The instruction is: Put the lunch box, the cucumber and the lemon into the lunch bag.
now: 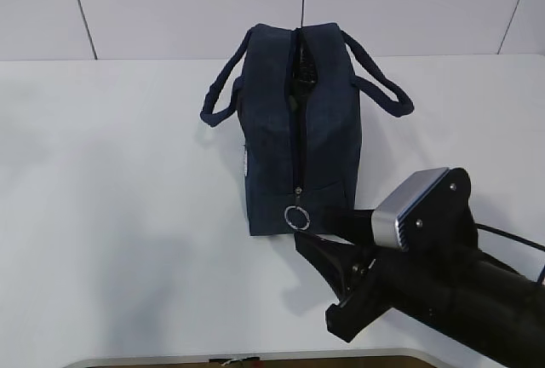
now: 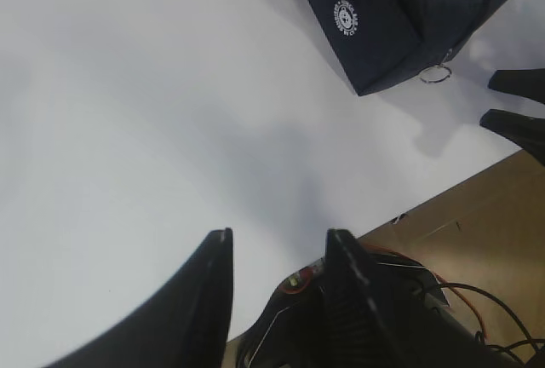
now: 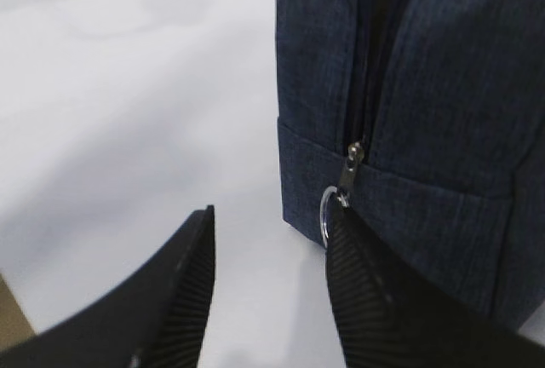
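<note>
Right gripper (image 3: 268,278) hung open at the bag's (image 1: 294,129) near end, one finger near the ring pull (image 3: 328,210), the zipper running straight away from it.

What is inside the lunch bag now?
The lunch bag shows only a narrow dark opening at the far end of its zipper. Something dark sits in that gap, but it cannot be identified. The fabric covers the rest of the inside.
</note>
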